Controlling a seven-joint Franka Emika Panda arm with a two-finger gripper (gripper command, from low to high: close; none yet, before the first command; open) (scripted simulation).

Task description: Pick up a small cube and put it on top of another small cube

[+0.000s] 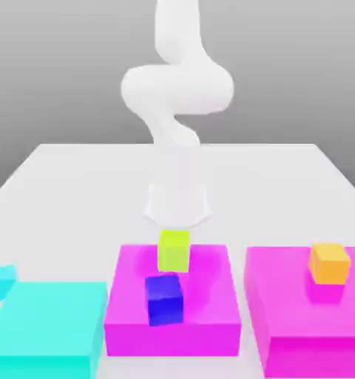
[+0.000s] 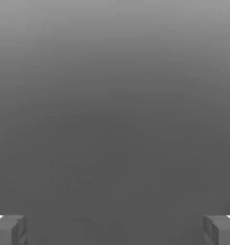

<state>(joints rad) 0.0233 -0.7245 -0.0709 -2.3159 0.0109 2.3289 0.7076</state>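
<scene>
on a pale table (image 1: 284,185), a white robot arm (image 1: 177,89) stands behind two magenta blocks and a cyan one.
its gripper (image 2: 115,230) has its fingers spread wide; small cubes, yellow-green (image 1: 174,251) and blue (image 1: 165,300), are at the middle magenta block (image 1: 173,337), orange (image 1: 330,263) at the exterior view's right, cyan (image 1: 2,283) left.

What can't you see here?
- Exterior view: the backs of the blue cube and orange cube, turned away.
- Exterior view: the rest of the cyan block, cut off by the picture's edge.
- Exterior view: the arm's top, cut off by the edge.
</scene>
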